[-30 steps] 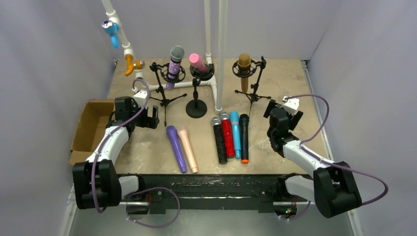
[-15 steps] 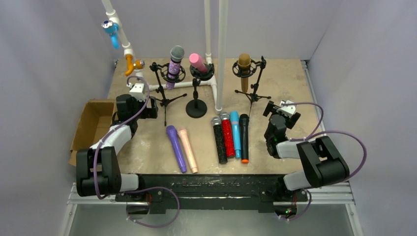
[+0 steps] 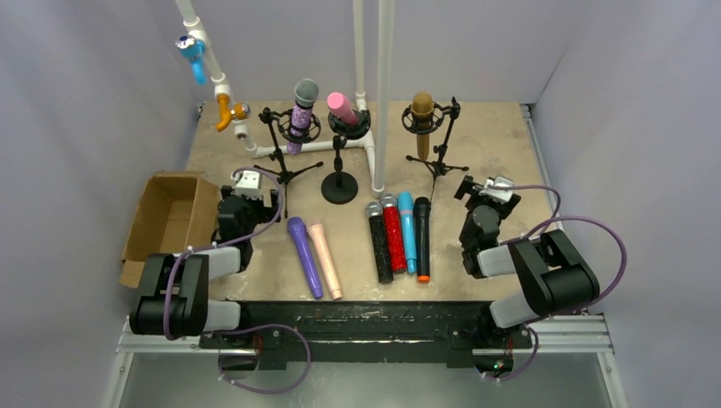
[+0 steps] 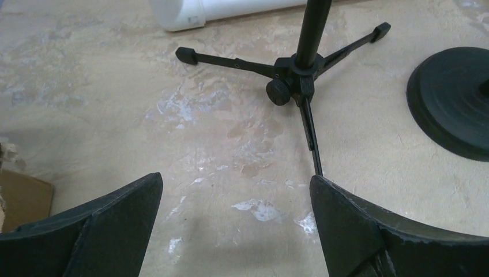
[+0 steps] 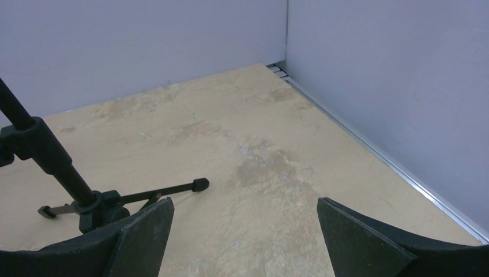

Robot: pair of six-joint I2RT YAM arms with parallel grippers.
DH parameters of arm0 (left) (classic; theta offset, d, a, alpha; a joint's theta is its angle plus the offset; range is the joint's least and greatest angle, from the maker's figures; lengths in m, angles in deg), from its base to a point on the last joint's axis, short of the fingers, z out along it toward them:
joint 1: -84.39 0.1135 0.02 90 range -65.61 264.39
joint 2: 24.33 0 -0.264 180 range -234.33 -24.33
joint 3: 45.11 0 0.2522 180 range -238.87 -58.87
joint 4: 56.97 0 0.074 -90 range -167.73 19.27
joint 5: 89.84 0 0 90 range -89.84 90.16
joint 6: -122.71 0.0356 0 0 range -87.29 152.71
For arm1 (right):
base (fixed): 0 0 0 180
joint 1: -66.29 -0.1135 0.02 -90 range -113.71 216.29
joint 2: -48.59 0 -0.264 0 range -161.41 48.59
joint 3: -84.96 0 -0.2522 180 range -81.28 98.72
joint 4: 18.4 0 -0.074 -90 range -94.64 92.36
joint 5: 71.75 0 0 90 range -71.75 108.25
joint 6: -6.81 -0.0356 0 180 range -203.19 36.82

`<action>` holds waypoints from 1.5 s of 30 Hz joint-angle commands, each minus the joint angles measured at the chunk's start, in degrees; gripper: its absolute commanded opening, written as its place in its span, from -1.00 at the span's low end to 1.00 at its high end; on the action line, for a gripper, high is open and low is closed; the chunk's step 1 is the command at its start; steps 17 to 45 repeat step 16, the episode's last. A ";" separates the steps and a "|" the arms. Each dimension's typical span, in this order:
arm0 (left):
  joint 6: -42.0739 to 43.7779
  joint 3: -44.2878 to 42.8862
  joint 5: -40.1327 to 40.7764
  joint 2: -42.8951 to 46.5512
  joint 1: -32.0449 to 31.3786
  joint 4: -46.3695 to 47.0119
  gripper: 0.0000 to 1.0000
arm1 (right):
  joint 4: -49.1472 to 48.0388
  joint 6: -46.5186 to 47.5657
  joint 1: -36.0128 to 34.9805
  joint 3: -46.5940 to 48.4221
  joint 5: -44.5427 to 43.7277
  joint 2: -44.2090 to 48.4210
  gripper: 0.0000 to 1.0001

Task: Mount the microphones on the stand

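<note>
Far left: an open cardboard box (image 3: 166, 223) sits at the left edge of the desk (image 3: 493, 144). My left fingers (image 4: 104, 225) hang just right of the box, low over the desk. They are spread wide and hold nothing. The left wrist view shows bare desk in the gap, and beyond it the feet of the left tripod stand (image 4: 300, 81) and the end of a white pipe (image 4: 196, 11).

Left of centre: the left tripod stand carries the purple glitter microphone (image 3: 302, 115), grey mesh head up. In front of it, the purple microphone (image 3: 303, 255) and the peach microphone (image 3: 325, 259) lie side by side on the desk, heads away from my bases.

Centre: the round-base stand (image 3: 339, 183) holds the pink microphone (image 3: 343, 108), which is tilted. Just right of its base, four microphones lie in a close row: a black microphone with a grey head (image 3: 377, 246), the red glitter microphone (image 3: 394, 238), the blue microphone (image 3: 407, 234) and a black microphone with an orange tail (image 3: 422, 242).

Right of centre: the right tripod stand (image 3: 438, 161) holds the gold microphone (image 3: 422, 115) upright.

Right: my right fingers (image 5: 375, 242) are raised above the desk, right of the row and well apart from it. They are spread, with nothing between them. The right wrist view shows the right tripod's feet to the left of the gap and the grey wall (image 5: 375, 69) beyond.
</note>
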 commanded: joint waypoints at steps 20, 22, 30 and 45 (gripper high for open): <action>-2.10 -1.48 8.57 -0.45 -0.85 9.27 0.98 | 12.77 -2.90 7.50 8.81 12.87 0.22 0.98; -2.10 -1.48 8.57 -0.45 -0.85 9.27 0.98 | 12.77 -2.90 7.50 8.81 12.87 0.22 0.98; -2.10 -1.48 8.57 -0.45 -0.85 9.27 0.98 | 12.77 -2.90 7.50 8.81 12.87 0.22 0.98; -2.10 -1.48 8.57 -0.45 -0.85 9.27 0.98 | 12.77 -2.90 7.50 8.81 12.87 0.22 0.98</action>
